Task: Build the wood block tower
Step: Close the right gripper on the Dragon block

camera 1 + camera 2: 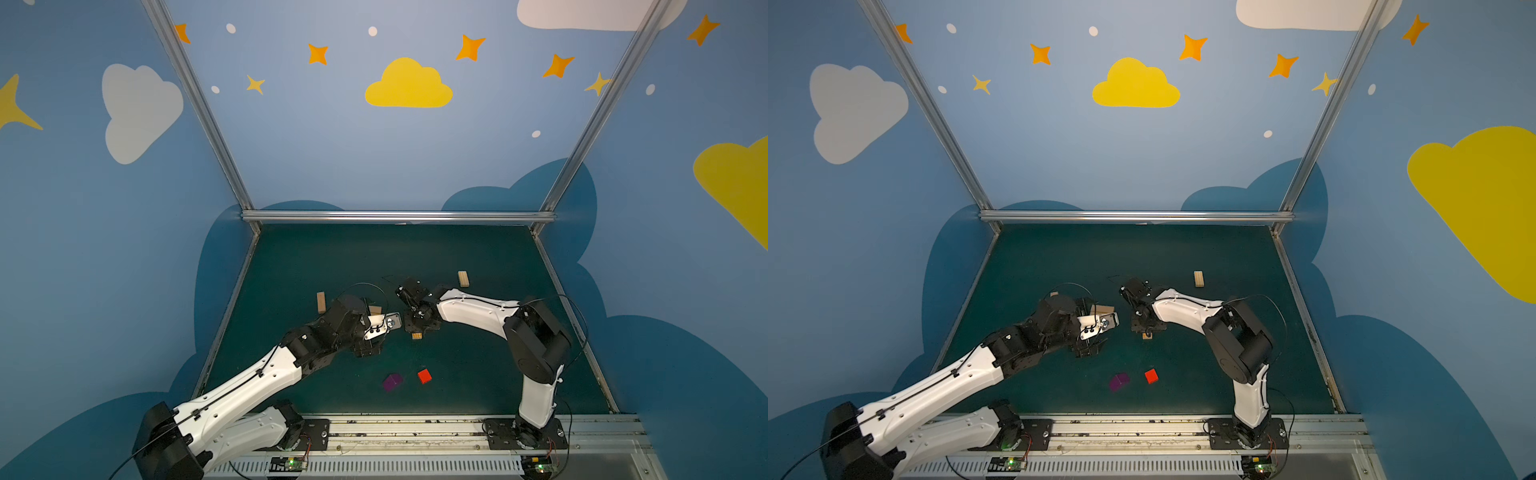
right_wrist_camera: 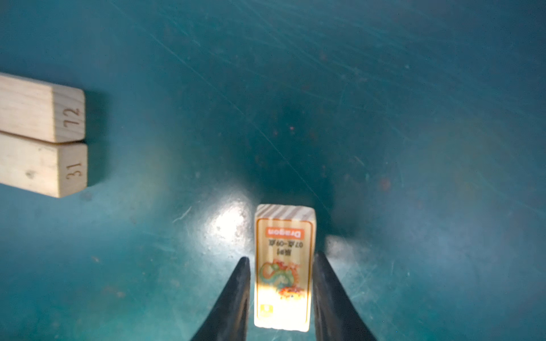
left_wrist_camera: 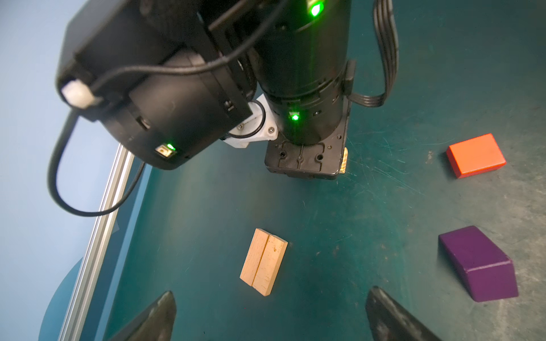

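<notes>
Right fingers (image 2: 233, 304) flank the dragon-printed plank (image 2: 283, 265), printed face up at mid-tabletop (image 1: 478, 374). They sit close on both long sides, but I cannot tell whether they press it. Left fingers (image 3: 156, 319) are spread wide, with a pair of plain planks (image 3: 263, 261) lying just ahead of them. The red cube (image 1: 424, 376) and purple cube (image 1: 392, 382) sit at six o'clock of the printed plank, and another plank pair (image 1: 463, 279) at one o'clock.

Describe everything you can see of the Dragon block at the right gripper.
The Dragon block is a pale wooden plank, printed face up: orange border, an orange "Dragon" banner, a coloured dragon picture. Its end shows striped grain. It seems to lie flat on the green table, flanked by the right gripper, whose fingers hug its long sides; firm contact is unclear.
</notes>
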Controlling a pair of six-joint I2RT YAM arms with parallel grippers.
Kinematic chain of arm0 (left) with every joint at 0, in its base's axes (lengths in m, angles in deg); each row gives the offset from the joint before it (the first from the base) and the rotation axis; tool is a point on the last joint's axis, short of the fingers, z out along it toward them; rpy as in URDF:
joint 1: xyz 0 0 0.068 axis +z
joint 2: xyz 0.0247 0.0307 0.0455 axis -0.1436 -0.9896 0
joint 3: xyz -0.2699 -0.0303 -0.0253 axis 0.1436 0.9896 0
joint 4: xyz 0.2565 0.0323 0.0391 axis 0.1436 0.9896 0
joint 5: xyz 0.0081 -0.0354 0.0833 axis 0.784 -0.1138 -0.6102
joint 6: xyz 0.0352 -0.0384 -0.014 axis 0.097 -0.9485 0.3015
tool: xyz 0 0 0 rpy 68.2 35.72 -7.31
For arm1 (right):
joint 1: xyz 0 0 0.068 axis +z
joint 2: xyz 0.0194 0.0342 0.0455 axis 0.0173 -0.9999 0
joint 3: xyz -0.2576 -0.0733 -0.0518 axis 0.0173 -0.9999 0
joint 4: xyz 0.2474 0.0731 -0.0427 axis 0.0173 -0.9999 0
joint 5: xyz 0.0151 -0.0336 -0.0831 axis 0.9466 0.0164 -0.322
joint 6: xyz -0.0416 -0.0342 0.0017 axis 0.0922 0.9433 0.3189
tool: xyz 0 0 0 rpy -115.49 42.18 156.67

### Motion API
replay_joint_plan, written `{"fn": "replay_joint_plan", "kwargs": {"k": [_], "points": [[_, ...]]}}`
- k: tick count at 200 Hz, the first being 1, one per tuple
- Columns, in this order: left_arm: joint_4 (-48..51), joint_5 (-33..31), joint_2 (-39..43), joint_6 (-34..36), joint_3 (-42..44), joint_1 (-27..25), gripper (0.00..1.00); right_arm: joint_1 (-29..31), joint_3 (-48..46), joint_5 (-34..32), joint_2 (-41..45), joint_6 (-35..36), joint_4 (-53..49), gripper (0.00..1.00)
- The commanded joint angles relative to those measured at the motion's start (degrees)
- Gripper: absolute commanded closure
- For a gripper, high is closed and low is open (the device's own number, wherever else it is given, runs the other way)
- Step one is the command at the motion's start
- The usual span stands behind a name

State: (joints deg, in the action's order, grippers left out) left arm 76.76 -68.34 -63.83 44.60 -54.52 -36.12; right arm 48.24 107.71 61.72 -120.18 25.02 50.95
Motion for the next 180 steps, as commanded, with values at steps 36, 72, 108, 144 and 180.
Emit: {"fn": "replay_joint_plan", "kwargs": {"k": [36, 72, 108, 144, 180], "points": [[0.28, 0.1, 0.36, -0.49, 0.0, 0.17, 0.0, 0.6, 1.94, -1.31, -1.21, 1.16, -1.82, 0.71], [0.39, 0.1, 0.37, -0.57, -0.09, 0.13, 0.0, 0.82, 2.71, -1.68, -1.96, 1.8, -2.97, 0.7], [0.34, 0.01, 0.46, -0.62, -0.09, 0.1, 0.0, 0.95, 2.82, -1.51, -2.37, 1.8, -3.2, 0.69], [0.33, -0.08, 0.5, -0.61, -0.11, 0.31, 0.0, 1.04, 2.59, -1.08, -2.41, 1.95, -3.04, 0.7], [0.68, -0.16, 0.23, -0.74, -0.18, 0.18, 0.0, 1.23, 2.78, -0.92, -2.57, 2.41, -3.16, 0.69]]}}
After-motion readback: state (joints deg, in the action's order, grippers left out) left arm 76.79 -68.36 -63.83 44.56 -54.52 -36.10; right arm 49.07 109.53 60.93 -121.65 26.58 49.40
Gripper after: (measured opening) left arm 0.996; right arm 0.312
